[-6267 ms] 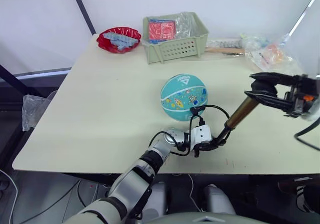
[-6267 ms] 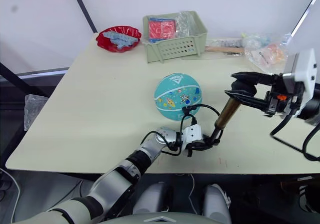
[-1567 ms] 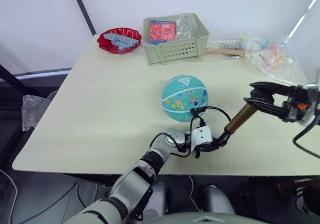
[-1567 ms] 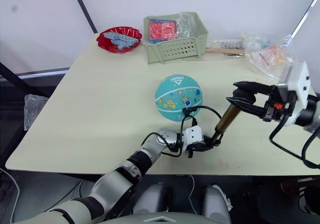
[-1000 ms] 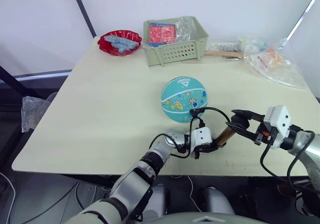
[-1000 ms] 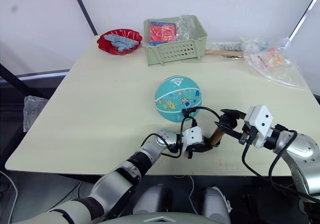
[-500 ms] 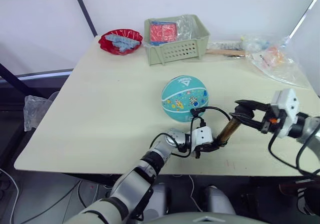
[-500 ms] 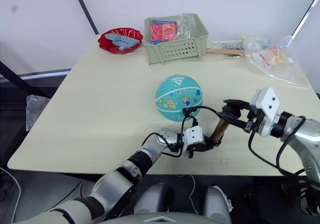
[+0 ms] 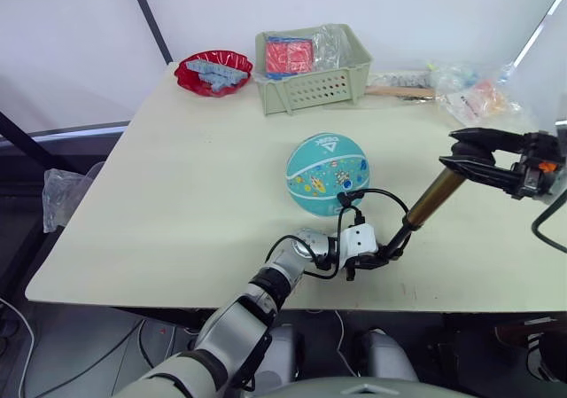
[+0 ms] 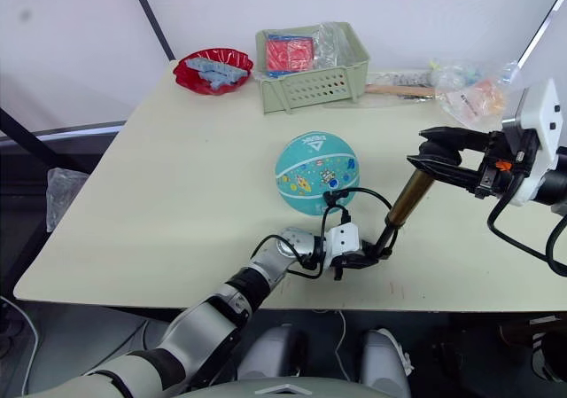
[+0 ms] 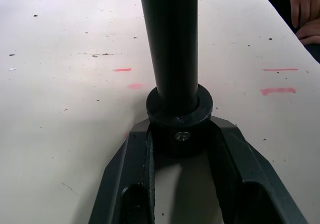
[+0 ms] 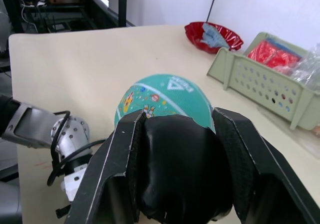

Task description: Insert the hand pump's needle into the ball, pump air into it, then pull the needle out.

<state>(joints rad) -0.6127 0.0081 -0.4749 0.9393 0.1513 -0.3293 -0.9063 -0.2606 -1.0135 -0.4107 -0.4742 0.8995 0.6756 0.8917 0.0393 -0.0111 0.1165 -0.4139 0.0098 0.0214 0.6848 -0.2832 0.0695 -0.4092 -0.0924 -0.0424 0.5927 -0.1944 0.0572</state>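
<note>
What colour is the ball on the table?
The round rubber ball is teal with little colourful cartoon pictures, seen best in the left eye view.

Cream table, surface speckled, few red marks near front edge. Teal ball rests near middle. Pump stands tilted, black foot on tabletop right of ball. Back edge: red bowl at left corner, green basket beside it, wooden stick, crumpled plastic bags at right.
</note>
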